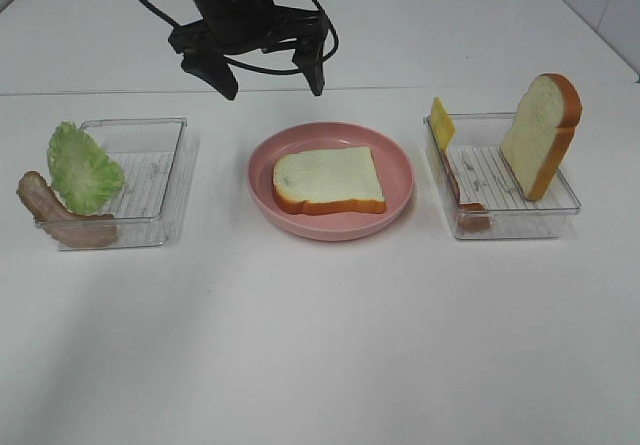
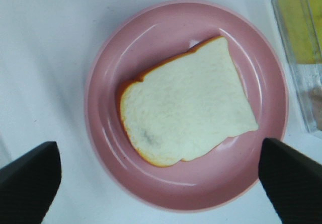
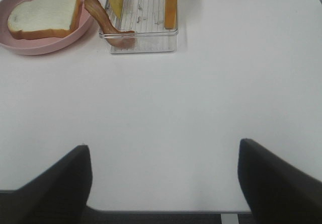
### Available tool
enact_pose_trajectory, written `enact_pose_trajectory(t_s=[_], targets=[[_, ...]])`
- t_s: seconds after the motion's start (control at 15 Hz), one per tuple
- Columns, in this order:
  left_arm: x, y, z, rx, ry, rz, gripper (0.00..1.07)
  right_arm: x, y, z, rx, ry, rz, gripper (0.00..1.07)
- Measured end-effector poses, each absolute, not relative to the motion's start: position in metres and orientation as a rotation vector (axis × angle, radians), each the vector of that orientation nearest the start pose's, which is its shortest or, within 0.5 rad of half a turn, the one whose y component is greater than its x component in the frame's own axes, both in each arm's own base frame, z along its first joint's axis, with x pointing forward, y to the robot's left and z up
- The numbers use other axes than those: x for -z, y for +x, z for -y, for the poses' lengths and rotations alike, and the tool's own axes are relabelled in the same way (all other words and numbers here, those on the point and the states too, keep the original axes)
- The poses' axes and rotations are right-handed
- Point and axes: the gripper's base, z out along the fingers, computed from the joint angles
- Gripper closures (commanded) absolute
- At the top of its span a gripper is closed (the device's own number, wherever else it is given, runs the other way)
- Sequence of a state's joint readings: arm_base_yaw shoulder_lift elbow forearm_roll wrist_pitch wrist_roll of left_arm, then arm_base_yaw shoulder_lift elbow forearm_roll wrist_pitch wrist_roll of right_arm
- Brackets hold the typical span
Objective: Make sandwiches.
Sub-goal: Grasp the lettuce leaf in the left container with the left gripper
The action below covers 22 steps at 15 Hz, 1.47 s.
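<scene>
Left gripper (image 1: 270, 80) hangs pointing down over the bread slice (image 1: 328, 178) on the pink plate (image 1: 396, 168), jaws wide apart, empty. Right gripper (image 3: 163, 178) is spread too, gripping nothing.

A white table (image 1: 300, 345) fills nearly the whole scene under soft, even light that leaves only faint shadows. A seam (image 1: 450, 91) crosses its far part from left to right. At far right stands a pale tiled wall (image 1: 622, 5).

Pink plate (image 1: 397, 168), clear left tray (image 1: 160, 180), clear right tray (image 1: 492, 183), white table (image 1: 320, 345)
</scene>
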State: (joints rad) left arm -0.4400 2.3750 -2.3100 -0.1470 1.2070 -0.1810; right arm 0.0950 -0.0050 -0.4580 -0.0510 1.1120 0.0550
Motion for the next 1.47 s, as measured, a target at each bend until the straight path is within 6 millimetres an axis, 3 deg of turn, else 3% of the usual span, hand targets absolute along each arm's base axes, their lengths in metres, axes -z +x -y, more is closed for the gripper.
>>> enact_pose_trajectory(t_s=[0.07,0.13,0.2,0.27,0.33,0.4,0.6,0.67,0.8,0.93,1.2,1.47], targets=[[-0.239,0.457,0.225,0.333,0.326,-2.781,0.06,-0.262,-0.003,0.004,-0.026,-0.040,-2.131,0.29],[-0.258,0.440,0.188,0.202,0.291,-2.811,0.06,-0.262,-0.003,0.004,-0.026,-0.040,-2.131,0.29],[-0.264,0.437,0.176,0.175,0.272,-2.813,0.06,-0.262,-0.003,0.004,-0.026,-0.040,-2.131,0.29],[-0.280,0.429,0.144,0.108,0.220,-2.806,0.06,-0.262,-0.003,0.004,-0.026,-0.040,-2.131,0.29],[-0.290,0.426,0.127,0.086,0.184,-2.793,0.06,-0.262,-0.003,0.004,-0.026,-0.040,-2.131,0.29],[-0.307,0.420,0.066,0.015,0.041,-2.781,0.06,-0.262,-0.003,0.004,-0.026,-0.040,-2.131,0.29],[-0.306,0.422,0.028,-0.008,-0.073,-2.787,0.06,-0.262,-0.003,0.004,-0.026,-0.040,-2.131,0.29],[-0.294,0.427,0.013,-0.025,-0.094,-2.816,0.06,-0.262,-0.003,0.004,-0.026,-0.040,-2.131,0.29],[-0.278,0.433,0.013,-0.031,-0.084,-2.854,0.06,-0.262,-0.003,0.004,-0.026,-0.040,-2.131,0.29],[-0.244,0.444,0.013,-0.039,-0.078,-2.931,0.06,-0.262,-0.003,0.004,-0.026,-0.040,-2.131,0.29],[-0.201,0.454,0.014,-0.036,-0.082,-3.028,0.06,-0.262,-0.003,0.004,-0.026,-0.040,-2.131,0.29],[-0.174,0.460,0.015,-0.029,-0.085,-3.063,0.06,-0.262,-0.003,0.004,-0.026,-0.040,-2.131,0.29]])
